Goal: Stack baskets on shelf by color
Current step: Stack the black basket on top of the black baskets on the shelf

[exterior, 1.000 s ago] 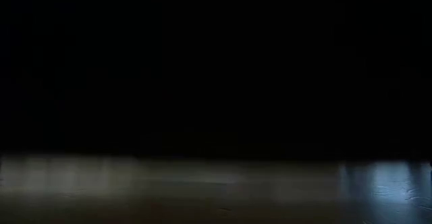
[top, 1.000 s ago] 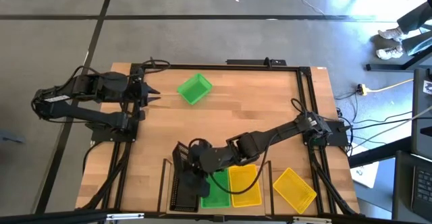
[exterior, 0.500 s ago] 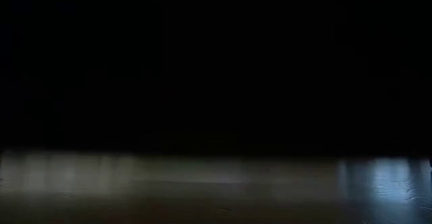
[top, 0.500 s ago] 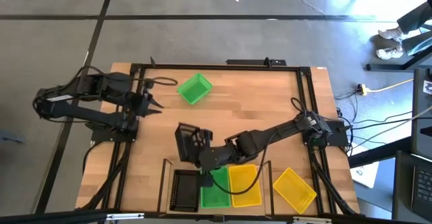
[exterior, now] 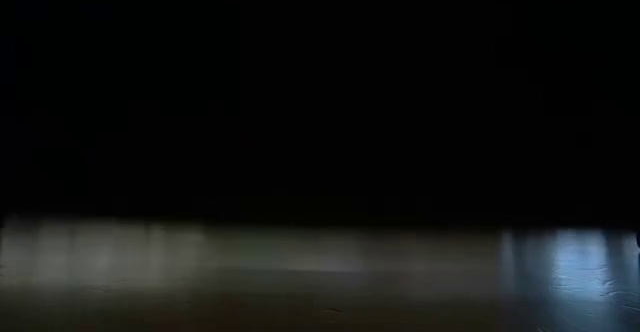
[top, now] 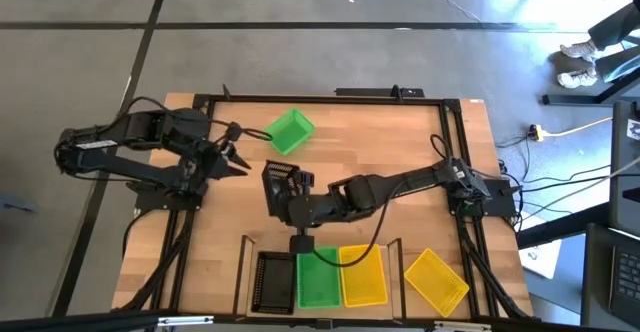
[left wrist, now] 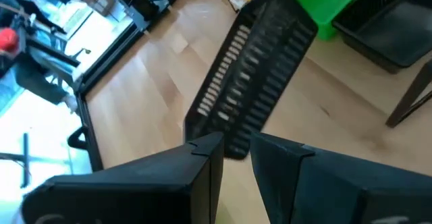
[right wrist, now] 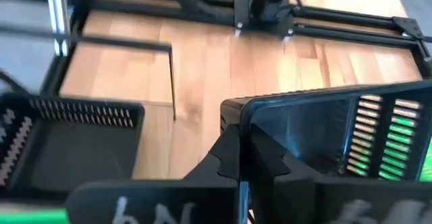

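Note:
My right gripper (top: pixel 292 210) reaches in from the right over the table's middle, shut on a black basket (top: pixel 282 186), which also shows in the left wrist view (left wrist: pixel 253 82). On the shelf (top: pixel 246 262) at the near edge stand a black basket (top: pixel 272 280), a green one (top: pixel 318 280) and a yellow one (top: pixel 362 275). A loose green basket (top: pixel 289 130) rests on the table near the far edge. A yellow basket (top: pixel 435 277) lies right of the shelf. My left gripper (top: pixel 237 159) is open, left of the held basket. The low view is dark. My right gripper pinches one wall of the black basket near a rim corner (right wrist: pixel 233 109), with one finger (right wrist: pixel 226 156) outside the wall and the other on its inner side. The basket is tipped on its side, a perforated wall (left wrist: pixel 236 96) facing my left gripper, and looks lifted clear of the table.
Black frame rails (top: pixel 320 97) run round the tabletop, and the shelf's thin black posts (right wrist: pixel 170 75) stand near the held basket. Bare wood lies between the loose green basket and the shelf. Cables and a person's feet (top: pixel 580 62) show on the floor to the right.
My right gripper has carried the black basket from over the shelf's black basket toward the far edge, to the table's middle. My left gripper has moved toward the near edge and a little right, closer to the held basket.

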Tool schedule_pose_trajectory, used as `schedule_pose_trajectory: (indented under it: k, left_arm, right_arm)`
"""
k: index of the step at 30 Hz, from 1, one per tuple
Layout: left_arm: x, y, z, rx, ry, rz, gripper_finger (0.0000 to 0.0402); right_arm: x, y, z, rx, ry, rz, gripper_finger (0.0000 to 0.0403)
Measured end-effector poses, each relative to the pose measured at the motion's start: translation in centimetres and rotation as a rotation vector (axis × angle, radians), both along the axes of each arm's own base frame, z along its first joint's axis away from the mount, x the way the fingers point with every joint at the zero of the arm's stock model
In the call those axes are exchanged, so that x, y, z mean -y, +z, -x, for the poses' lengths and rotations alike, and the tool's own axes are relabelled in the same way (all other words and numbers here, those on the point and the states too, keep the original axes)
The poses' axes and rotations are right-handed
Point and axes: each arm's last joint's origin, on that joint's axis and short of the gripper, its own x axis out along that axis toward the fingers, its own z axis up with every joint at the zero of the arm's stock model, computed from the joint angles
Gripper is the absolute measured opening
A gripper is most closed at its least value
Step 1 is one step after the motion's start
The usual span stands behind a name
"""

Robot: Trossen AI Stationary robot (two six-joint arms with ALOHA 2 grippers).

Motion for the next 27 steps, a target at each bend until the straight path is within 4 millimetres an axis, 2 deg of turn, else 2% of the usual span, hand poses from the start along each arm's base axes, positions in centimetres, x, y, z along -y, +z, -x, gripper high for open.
schedule_pose_trajectory:
  k: [14,27]
  left_arm:
    - [-0.3,-1.8,-5.4,-0.066,-0.039,-0.081,0.0069]
    - [-0.6,-3.5,-8.1,-0.135,-0.020,-0.158,0.0069]
  right_arm:
    - [3.1,-1.2,0.4,-0.198,0.127,0.222,0.0001]
    - [3.5,-1.4,0.5,-0.241,0.221,0.320,0.0001]
